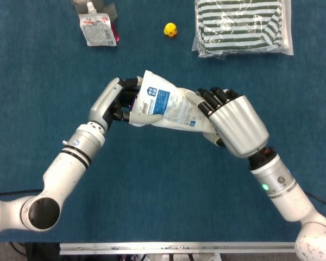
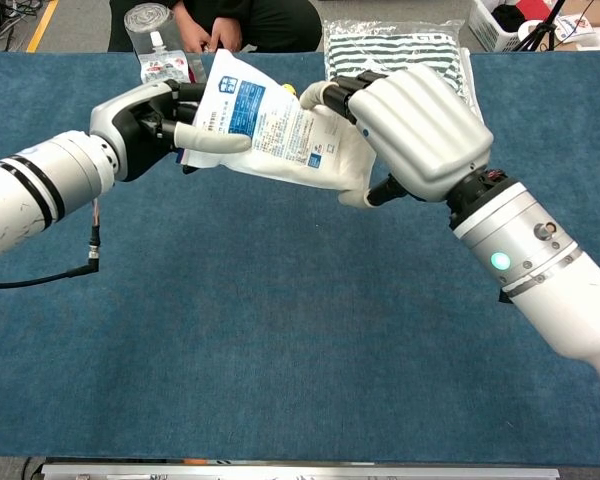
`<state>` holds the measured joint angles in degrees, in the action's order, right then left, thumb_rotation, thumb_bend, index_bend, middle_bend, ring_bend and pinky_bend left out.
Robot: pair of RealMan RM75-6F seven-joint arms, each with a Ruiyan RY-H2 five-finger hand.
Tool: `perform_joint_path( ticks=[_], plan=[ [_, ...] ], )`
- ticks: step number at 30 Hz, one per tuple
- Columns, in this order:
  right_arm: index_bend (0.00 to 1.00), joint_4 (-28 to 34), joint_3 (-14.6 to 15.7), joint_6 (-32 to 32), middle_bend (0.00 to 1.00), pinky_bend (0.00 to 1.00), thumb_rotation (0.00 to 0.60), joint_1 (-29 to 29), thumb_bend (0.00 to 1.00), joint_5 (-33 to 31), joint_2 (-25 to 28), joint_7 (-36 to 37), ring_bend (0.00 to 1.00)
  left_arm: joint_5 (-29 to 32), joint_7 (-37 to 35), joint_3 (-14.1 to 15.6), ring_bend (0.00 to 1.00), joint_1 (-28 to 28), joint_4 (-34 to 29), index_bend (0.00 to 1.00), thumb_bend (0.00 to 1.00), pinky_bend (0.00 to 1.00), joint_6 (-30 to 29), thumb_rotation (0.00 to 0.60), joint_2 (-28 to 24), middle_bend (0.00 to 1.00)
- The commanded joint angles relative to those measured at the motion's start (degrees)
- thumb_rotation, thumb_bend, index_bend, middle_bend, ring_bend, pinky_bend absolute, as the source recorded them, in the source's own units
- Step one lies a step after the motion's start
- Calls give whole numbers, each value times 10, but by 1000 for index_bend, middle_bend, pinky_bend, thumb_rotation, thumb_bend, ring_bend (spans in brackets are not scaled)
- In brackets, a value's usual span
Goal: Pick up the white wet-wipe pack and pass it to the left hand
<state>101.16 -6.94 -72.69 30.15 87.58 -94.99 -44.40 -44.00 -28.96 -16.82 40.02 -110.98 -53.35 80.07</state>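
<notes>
The white wet-wipe pack (image 1: 165,106) (image 2: 270,125), with a blue label, hangs above the blue table between both hands. My right hand (image 1: 233,122) (image 2: 415,125) grips its right end with fingers curled over the top edge. My left hand (image 1: 119,103) (image 2: 155,120) holds the pack's left end, thumb pressed across the front near the barcode and fingers behind it. The pack tilts with its left end raised.
A white spouted pouch (image 1: 98,30) (image 2: 165,70) lies at the back left, a small yellow toy (image 1: 170,30) in the back middle, and a bagged striped cloth (image 1: 242,27) (image 2: 395,40) at the back right. A person's hands (image 2: 215,30) show beyond the table's far edge.
</notes>
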Motion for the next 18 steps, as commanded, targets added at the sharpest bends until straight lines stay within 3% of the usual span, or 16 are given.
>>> perform_joint_path(
  ticks=[1, 4, 7, 18],
  plan=[
    [248, -3, 2, 1, 384, 603, 600, 0, 0, 3, 1, 4, 473, 7, 9, -6, 727, -7, -2, 687, 146, 849, -16, 600, 7, 816],
    [89, -3, 4, 4, 277, 603, 600, 1, 0, 5, 3, 8, 420, 17, 23, -12, 763, -12, -4, 730, 201, 879, -36, 600, 15, 871],
    [5, -4, 5, 5, 190, 604, 600, 1, 0, 6, 5, 15, 381, 26, 39, -16, 791, -15, -5, 765, 254, 901, -53, 600, 23, 915],
    [0, -4, 7, 10, 47, 604, 600, 1, 0, 3, 9, 22, 292, 38, 76, -26, 831, -28, -5, 811, 287, 930, -74, 600, 40, 976]
  ],
)
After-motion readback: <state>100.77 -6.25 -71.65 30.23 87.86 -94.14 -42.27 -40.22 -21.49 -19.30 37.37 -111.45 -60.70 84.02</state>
